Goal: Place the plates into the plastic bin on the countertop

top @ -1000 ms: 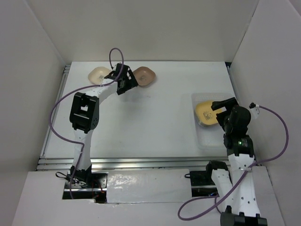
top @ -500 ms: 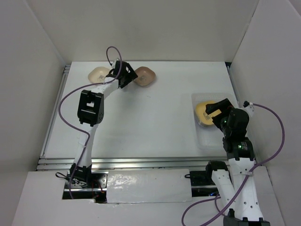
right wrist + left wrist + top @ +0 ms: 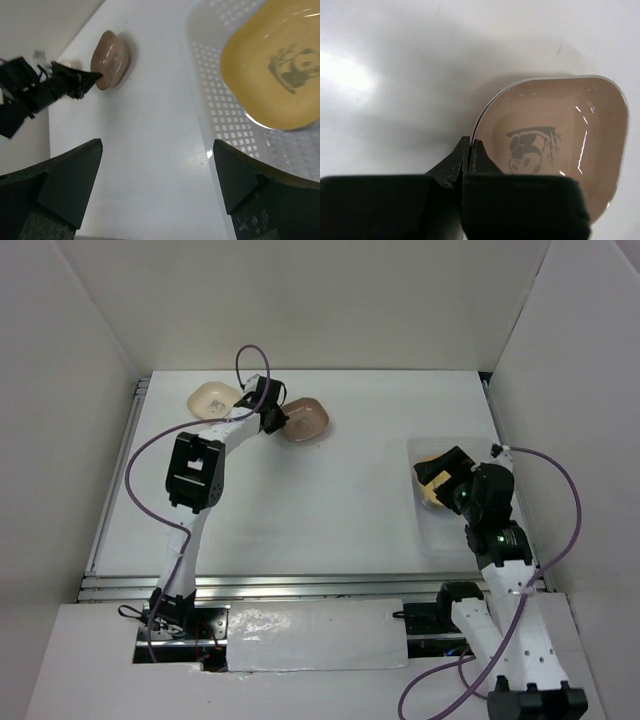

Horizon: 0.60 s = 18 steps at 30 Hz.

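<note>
Brown plate [image 3: 555, 150] is near the far edge of the bench [image 3: 330, 500], its near rim pinched in the left pincer [image 3: 470, 150], whose fingers are closed down to the thickness of that rim. A cream plate [image 3: 212, 399] lies just beside that arm, close to the back-left corner. Right pincer [image 3: 157, 142] hangs spread wide, holding nothing, over the plastic bin [image 3: 207, 95], which lies along the bench's right edge with a yellow plate [image 3: 280, 70] inside, well apart from the brown plate across a broad stretch of white surface.
</note>
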{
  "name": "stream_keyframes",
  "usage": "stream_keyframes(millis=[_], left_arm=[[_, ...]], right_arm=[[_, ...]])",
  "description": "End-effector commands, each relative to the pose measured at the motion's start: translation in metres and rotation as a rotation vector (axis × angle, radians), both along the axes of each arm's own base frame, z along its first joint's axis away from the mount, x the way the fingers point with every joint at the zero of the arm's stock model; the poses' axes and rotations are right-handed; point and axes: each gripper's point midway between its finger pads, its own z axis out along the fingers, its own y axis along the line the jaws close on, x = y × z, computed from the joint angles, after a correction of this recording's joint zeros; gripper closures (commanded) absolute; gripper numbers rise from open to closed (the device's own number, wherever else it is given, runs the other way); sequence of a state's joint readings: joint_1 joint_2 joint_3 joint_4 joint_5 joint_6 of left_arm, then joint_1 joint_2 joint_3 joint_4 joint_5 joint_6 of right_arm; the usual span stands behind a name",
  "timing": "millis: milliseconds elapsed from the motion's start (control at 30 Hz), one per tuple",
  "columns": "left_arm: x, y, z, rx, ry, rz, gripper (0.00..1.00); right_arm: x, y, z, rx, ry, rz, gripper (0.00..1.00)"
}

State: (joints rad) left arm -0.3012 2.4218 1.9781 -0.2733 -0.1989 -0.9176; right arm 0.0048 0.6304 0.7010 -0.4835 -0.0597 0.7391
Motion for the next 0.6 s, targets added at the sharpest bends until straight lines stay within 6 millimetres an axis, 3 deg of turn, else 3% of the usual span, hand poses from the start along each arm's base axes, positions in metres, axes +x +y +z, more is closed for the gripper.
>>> stream_keyframes(millis=[0,33,67,100,133,167,200,300,333,367,433,500,567], left_arm=[[-0.056,-0.013,0.06,0.134,-0.026,-0.113,1.0],[-0.081,-0.031,0.053,0.16,-0.002,-0.189,1.0],[-0.098,-0.04,0.077,0.175,-0.032,-0.263,1.0],[-0.111,-0.047,0.081,0.184,-0.03,-0.305,1.0],[-0.139,-0.059,0.07,0.213,0.01,-0.368,1.0],[-0.151,-0.061,0.088,0.231,-0.021,-0.394,1.0],[-0.167,-0.062,0.083,0.245,-0.003,-0.426,1.0],[-0.201,-0.078,0.097,0.239,-0.015,-0.525,1.0],[-0.218,-0.082,0.088,0.238,0.009,-0.561,1.0],[-0.224,-0.087,0.102,0.221,-0.029,-0.586,1.0],[-0.242,-0.093,0.098,0.199,-0.022,-0.63,1.0],[-0.25,-0.094,0.108,0.186,-0.048,-0.632,1.0],[-0.252,-0.092,0.121,0.189,-0.074,-0.628,1.0]], right_arm=[[0.019,0.062,0.001,-0.027,-0.038,0.302,0.0],[0.026,0.072,0.013,-0.052,-0.054,0.328,0.0],[0.037,0.08,-0.001,-0.095,0.008,0.344,0.0],[0.037,0.101,-0.003,-0.168,0.017,0.411,0.0],[0.049,0.099,0.007,-0.235,0.014,0.364,0.0],[0.059,0.105,-0.013,-0.285,0.083,0.373,0.0],[0.061,0.117,-0.019,-0.322,0.098,0.41,0.0],[0.072,0.14,-0.044,-0.341,0.163,0.484,0.0],[0.072,0.152,-0.048,-0.338,0.16,0.507,0.0],[0.075,0.156,-0.06,-0.353,0.187,0.504,0.0],[0.074,0.167,-0.072,-0.35,0.21,0.511,0.06],[0.074,0.169,-0.081,-0.348,0.238,0.484,0.23],[0.07,0.172,-0.088,-0.344,0.255,0.486,0.32]])
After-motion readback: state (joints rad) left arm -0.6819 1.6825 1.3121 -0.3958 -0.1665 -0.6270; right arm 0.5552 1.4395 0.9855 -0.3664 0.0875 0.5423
